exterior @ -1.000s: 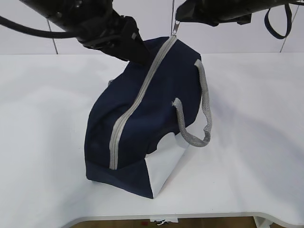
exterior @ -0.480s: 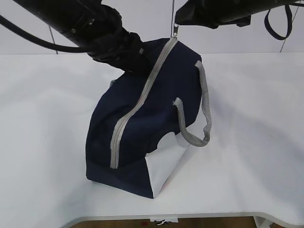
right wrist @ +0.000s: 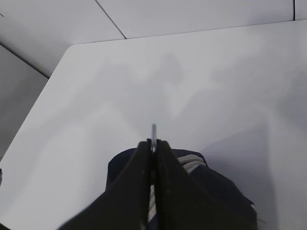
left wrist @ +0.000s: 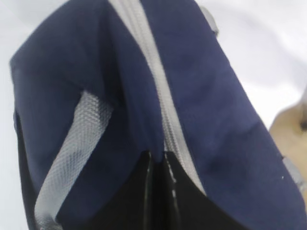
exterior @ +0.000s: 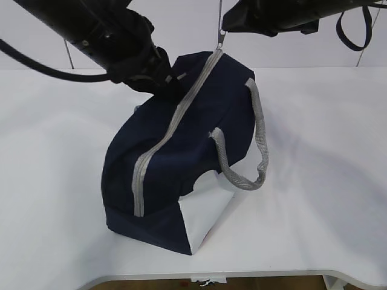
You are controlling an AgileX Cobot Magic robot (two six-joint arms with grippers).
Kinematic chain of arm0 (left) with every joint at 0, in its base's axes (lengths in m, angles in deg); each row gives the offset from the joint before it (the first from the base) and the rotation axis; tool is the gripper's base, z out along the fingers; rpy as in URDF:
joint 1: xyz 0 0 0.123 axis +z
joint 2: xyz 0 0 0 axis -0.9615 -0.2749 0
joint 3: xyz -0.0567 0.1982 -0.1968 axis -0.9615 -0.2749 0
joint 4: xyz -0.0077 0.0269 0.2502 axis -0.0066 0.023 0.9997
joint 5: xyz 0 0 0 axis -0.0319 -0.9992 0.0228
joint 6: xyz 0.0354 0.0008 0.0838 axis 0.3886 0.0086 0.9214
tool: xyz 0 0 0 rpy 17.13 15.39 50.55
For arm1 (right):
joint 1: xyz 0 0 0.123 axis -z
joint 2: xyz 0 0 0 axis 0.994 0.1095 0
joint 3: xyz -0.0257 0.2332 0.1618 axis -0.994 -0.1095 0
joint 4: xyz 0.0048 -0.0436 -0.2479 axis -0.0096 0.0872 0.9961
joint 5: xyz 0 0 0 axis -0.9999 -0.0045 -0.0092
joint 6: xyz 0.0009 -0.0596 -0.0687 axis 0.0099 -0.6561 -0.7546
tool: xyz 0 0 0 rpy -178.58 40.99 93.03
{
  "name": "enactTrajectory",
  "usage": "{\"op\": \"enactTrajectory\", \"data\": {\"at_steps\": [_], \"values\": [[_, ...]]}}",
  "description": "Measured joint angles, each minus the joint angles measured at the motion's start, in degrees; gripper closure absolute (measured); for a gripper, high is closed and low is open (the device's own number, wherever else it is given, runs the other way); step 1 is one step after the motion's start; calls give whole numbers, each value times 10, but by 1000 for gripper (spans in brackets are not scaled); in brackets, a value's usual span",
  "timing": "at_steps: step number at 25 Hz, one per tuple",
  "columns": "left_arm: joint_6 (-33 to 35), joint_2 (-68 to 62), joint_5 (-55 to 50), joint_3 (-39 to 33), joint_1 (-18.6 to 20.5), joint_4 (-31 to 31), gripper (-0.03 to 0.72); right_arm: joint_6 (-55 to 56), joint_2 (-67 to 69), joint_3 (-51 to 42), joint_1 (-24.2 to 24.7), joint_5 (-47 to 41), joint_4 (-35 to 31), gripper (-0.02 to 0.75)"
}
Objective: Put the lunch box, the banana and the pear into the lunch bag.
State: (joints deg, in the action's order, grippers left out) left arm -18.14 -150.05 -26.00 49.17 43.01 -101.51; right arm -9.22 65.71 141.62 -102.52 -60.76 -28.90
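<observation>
While both arms are working over the bag, this is what I am seeing:

Left gripper: its black fingers are pressing together at the bottom centre of the left wrist view, pinching a fold of navy fabric just beside the grey zipper. In the exterior view the arm is coming in from the upper left and meeting the bag near its raised far end.

Right gripper: its jaws are sitting closed on the metal ring pull, which is poking up between the tips at the middle of the right wrist view. In the exterior view that pull is hanging from the gripper at the top centre, right above the high end of the zipper.

Lunch bag: it is sitting in the middle of the white table, far end lifted, zipper running closed from upper right down to lower left, white side panel facing the lower edge of the frame.

Handles: a grey webbing loop is drooping on the right flank; another strap is showing at the lower left of the left wrist view.

Lunch box, banana, pear: I cannot see them.
</observation>
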Motion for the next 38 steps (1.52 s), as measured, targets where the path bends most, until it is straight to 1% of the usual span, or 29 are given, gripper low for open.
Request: {"op": "enactTrajectory", "data": {"at_steps": [2,4,9,15,19,25,38], "values": [[29,1,-13,0,0,0,692,0,0,0,0,0,0,748],[42,6,-19,0,0,0,692,0,0,0,0,3,0,748],[54,29,-28,0,0,17,693,0,20,1,0,13,0,748],[57,55,-39,0,0,49,693,0,55,2,2,27,0,748],[57,67,-40,0,0,60,693,0,76,2,15,27,-6,748],[58,68,-31,0,0,62,693,0,108,4,32,26,-8,748],[63,71,-7,0,0,61,694,2,174,7,36,16,-10,748]]}}
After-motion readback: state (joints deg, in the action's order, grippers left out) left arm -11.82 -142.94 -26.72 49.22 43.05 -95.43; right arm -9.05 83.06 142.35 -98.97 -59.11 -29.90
